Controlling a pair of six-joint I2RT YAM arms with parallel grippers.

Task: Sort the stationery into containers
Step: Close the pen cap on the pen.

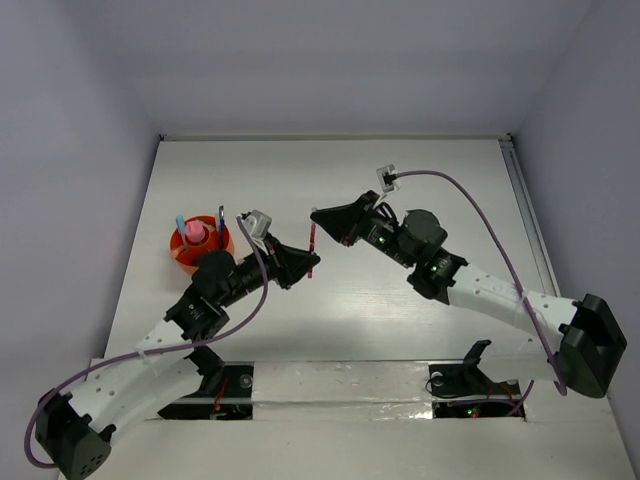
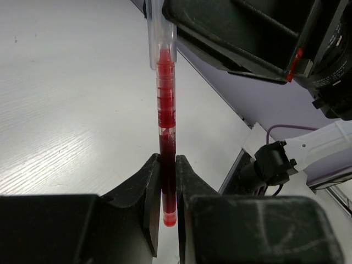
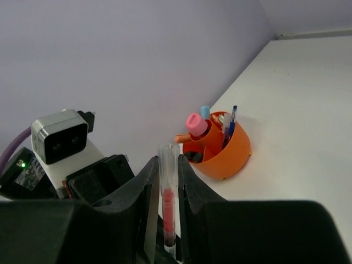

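A slim red pen with a clear cap hangs above the table between my two arms. My left gripper is shut on its red barrel, near the tail end. From the opposite side, my right gripper is shut on the clear cap. The round orange pot stands at the left, behind my left wrist. It holds a pink-capped tube, a blue pen, a pale blue cap and dark bits in its compartments.
The white table is walled at the back and on both sides. My left arm's wrist camera sits close in front of the right gripper. A purple cable loops over the right arm.
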